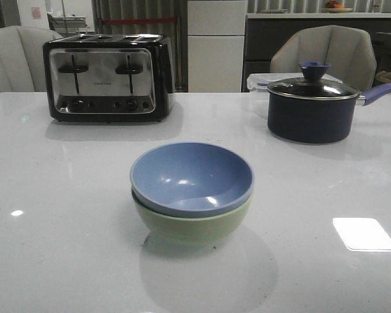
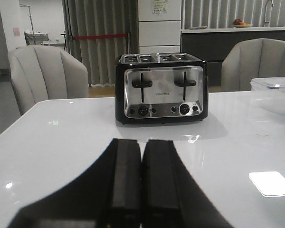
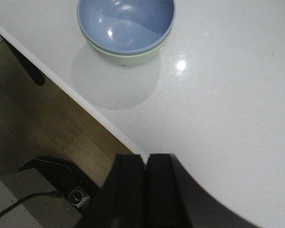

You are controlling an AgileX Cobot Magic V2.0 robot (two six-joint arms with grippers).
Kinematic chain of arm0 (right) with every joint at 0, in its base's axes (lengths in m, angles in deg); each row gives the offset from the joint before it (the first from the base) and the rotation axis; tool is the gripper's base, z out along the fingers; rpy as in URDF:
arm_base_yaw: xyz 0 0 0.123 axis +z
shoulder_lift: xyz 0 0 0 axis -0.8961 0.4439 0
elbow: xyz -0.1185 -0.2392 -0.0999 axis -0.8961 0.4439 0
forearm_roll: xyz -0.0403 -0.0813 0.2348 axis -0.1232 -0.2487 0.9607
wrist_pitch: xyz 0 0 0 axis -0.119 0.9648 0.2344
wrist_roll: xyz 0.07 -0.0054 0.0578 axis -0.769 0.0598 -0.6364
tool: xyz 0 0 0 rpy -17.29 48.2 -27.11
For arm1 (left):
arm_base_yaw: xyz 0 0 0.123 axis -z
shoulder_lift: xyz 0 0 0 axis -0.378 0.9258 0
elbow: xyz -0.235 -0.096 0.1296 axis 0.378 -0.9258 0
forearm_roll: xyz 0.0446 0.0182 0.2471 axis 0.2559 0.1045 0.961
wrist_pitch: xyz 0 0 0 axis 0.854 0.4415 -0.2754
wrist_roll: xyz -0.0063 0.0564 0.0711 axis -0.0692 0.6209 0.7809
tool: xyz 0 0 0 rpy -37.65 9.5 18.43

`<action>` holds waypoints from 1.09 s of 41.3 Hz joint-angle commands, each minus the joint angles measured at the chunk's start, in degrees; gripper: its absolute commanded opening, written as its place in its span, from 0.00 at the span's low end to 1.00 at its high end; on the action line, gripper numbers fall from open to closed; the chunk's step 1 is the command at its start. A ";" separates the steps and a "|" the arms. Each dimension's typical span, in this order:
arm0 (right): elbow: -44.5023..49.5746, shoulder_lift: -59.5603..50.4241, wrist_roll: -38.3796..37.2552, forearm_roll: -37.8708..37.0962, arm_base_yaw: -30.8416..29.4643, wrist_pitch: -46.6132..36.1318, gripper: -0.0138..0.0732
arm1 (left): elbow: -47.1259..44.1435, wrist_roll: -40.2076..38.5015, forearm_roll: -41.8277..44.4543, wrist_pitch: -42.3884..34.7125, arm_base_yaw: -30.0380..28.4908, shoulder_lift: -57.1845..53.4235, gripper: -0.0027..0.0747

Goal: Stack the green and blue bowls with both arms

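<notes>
The blue bowl (image 1: pixel 191 176) sits nested inside the green bowl (image 1: pixel 192 225) at the middle of the white table (image 1: pixel 65 215), upright. In the right wrist view the same stack shows the blue bowl (image 3: pixel 126 21) over the green bowl's rim (image 3: pixel 126 59), well away from my right gripper (image 3: pixel 146 159), which is shut and empty near the table's edge. My left gripper (image 2: pixel 141 145) is shut with nothing in it, held above the table and facing the toaster. Neither arm shows in the front view.
A black and chrome toaster (image 1: pixel 107 78) stands at the back left. A dark lidded saucepan (image 1: pixel 311 107) with a purple handle stands at the back right, a clear container (image 1: pixel 259 83) behind it. Chairs stand beyond the table. The table edge (image 3: pixel 80 102) runs over the wooden floor.
</notes>
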 commanded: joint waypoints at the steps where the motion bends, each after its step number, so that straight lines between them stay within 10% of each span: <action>1: -1.50 -0.10 -0.13 0.23 -0.30 -3.00 0.21 | -0.28 -0.53 -0.04 -5.09 0.42 -1.23 0.16; 33: -1.50 -1.24 -0.13 0.23 -0.67 -2.99 0.21 | -0.28 -0.53 -0.04 -5.09 0.42 -1.23 0.16; 45: 9.13 -15.90 0.41 -0.77 -17.44 -22.69 0.21 | -0.28 -0.53 -0.04 -5.09 0.42 -1.23 0.16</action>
